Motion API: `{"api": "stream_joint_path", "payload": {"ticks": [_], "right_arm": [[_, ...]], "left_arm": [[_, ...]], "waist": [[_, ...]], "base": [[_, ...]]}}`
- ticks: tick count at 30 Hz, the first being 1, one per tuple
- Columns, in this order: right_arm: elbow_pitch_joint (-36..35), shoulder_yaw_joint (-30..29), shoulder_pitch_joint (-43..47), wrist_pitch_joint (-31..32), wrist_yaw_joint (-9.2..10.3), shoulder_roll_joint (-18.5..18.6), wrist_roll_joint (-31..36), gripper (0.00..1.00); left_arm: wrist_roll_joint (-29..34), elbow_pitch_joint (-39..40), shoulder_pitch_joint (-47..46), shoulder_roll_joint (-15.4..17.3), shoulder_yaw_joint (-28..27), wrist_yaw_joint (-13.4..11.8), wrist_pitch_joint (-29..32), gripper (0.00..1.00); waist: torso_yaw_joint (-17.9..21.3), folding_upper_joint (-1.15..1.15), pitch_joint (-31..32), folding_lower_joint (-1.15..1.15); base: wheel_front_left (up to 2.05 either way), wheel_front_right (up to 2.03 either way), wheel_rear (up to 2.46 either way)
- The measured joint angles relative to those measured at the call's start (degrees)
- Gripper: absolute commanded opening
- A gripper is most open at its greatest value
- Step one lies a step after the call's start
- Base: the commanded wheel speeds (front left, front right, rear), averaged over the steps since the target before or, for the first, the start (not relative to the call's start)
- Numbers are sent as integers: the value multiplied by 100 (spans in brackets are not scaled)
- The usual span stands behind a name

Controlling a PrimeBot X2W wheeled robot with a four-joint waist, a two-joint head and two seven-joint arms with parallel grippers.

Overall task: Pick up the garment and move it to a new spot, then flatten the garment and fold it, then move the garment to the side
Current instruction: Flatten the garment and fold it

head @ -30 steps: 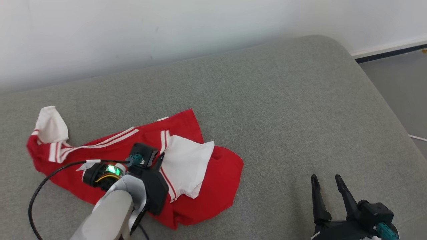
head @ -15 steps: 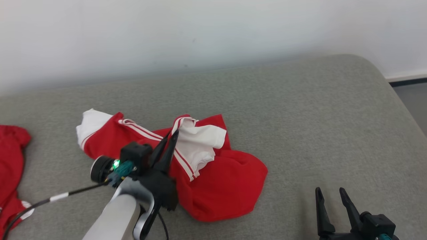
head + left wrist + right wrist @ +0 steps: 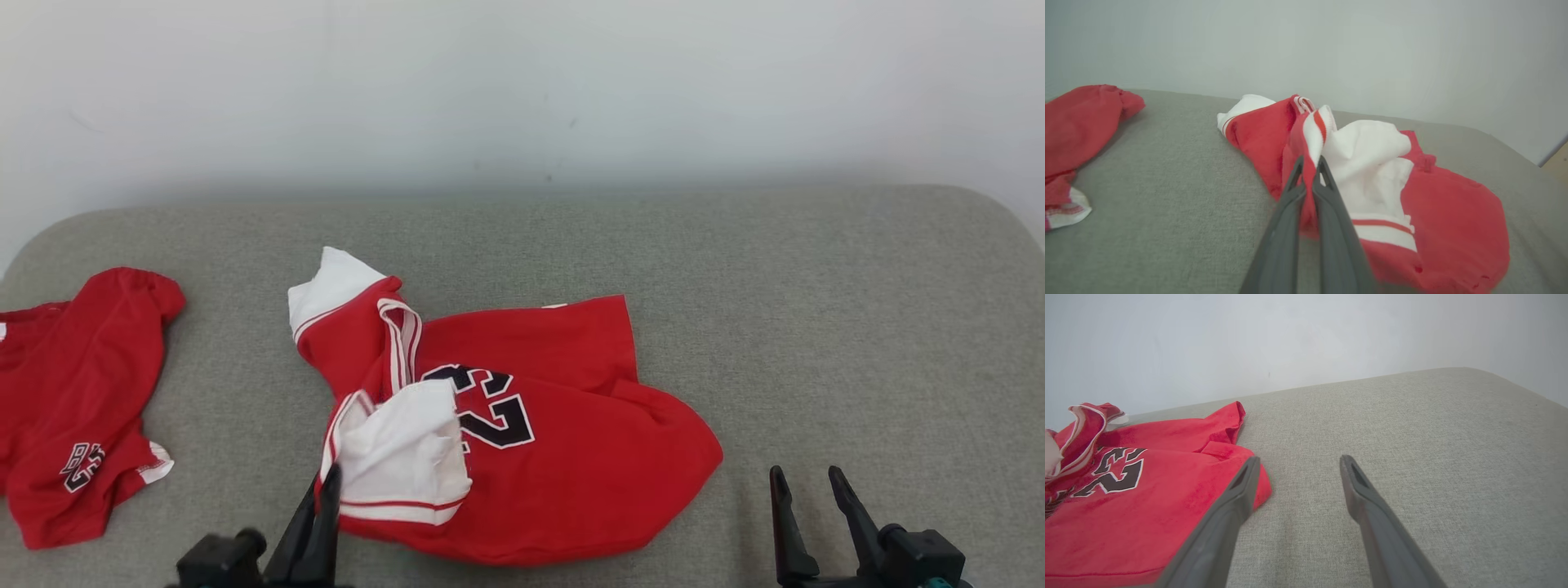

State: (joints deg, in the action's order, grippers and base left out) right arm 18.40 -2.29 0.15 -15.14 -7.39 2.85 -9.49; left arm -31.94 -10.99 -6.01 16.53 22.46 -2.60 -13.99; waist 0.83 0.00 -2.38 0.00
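A crumpled red jersey [image 3: 571, 457] with white sleeves and a black "23" lies mid-cushion. At its near-left edge, my left gripper [image 3: 326, 490] is shut on a fold of the striped red-and-white trim. The left wrist view shows that cloth pinched between the fingers [image 3: 1309, 161], with the jersey [image 3: 1437, 212] spreading to the right. Right of the jersey and clear of it, my right gripper [image 3: 804, 482] stands open and holds nothing. In the right wrist view the gripper [image 3: 1298, 461] hovers over bare cushion beside the jersey's hem [image 3: 1147, 490].
A second red garment [image 3: 73, 400] with a small "23" lies at the cushion's left end and also appears in the left wrist view [image 3: 1073, 122]. The grey cushion [image 3: 816, 310] runs along a white wall, with bare fabric on its right half.
The head camera has swung left, bringing the second garment into view. My left gripper has drawn back toward me with the jersey's edge, and the jersey now shows its "23".
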Motion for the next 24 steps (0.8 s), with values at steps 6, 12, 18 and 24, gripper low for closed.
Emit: {"api": "stream_joint_path", "payload": {"ticks": [6,12,18,24], "right_arm": [[37,18,-3,0,0,1,3,100],[52,-11,-6,0,0,1,38,100],[44,-64,-5,0,0,2,51,100],[52,-30,-5,0,0,2,48,100]], "left_arm": [[-197,-377,437,-183,-258,18,-73,27],[-1,-534,539,-414,-677,119,-103,100],[542,-74,539,-616,-1259,218,-105,100],[896,57,543,-722,-1457,366,-104,100]], "waist": [[-61,0,-25,0],[-25,0,-24,0],[-50,0,-9,0],[-13,0,25,0]], "base": [[0,0,0],[0,0,0],[0,0,0],[0,0,0]]}}
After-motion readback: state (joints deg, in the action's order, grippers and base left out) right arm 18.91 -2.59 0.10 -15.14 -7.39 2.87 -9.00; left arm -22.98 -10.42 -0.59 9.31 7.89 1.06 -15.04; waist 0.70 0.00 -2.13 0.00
